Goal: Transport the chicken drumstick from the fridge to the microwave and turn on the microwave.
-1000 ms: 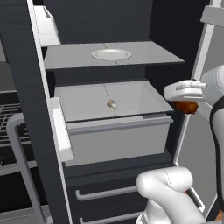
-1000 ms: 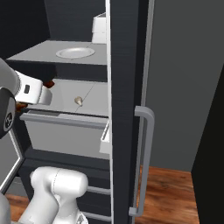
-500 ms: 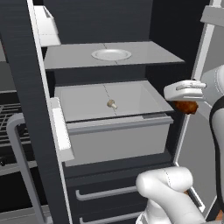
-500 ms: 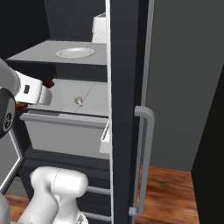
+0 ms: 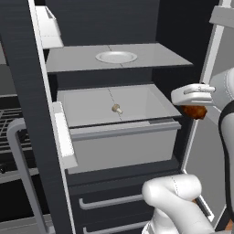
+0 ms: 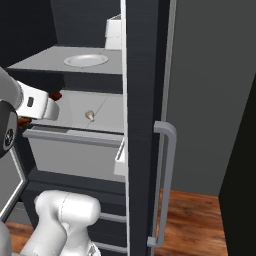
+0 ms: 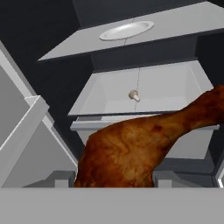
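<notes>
The chicken drumstick (image 5: 194, 111) is clamped in the jaws of the gripper (image 5: 194, 106), held right of the fridge (image 5: 32, 91) drawer (image 5: 123, 139), outside, probably for carrying to the microwave.

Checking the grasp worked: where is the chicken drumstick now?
In the left base view the chicken drumstick hangs in the claw, right of the fridge's pull-out drawer.

Both base views flank the open fridge (image 5: 119, 137); hand view faces its drawer (image 7: 144, 92) closely
</notes>
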You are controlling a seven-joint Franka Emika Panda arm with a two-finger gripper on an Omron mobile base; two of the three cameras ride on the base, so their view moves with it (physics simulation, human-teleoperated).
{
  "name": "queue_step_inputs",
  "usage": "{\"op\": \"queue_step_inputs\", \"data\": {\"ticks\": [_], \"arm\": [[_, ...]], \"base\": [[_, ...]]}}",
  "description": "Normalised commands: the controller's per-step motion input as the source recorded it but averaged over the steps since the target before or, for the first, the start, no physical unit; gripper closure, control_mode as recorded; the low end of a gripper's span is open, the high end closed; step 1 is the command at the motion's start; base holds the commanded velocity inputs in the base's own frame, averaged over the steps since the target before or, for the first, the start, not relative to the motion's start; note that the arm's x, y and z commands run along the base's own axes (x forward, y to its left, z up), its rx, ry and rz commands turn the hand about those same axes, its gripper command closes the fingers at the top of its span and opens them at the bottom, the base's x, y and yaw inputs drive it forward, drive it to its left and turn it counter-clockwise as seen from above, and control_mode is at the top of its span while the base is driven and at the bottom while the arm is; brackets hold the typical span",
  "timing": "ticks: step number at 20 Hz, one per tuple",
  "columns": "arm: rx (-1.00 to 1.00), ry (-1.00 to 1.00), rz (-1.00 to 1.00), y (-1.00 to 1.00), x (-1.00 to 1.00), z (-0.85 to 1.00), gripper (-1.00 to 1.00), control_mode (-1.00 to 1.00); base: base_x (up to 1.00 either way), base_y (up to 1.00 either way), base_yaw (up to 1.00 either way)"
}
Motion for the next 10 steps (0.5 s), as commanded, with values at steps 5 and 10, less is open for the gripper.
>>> {"op": "queue_step_inputs", "data": {"ticks": [5, 10], "arm": [[0.0, 0.0, 0.0, 0.0, -0.12, 0.0, 1.0, -1.0], [0.0, -0.01, 0.0, 0.0, -0.46, 0.0, 1.0, -1.0]], "base": [[0.0, 0.0, 0.0], [0.0, 0.0, 0.0]]}}
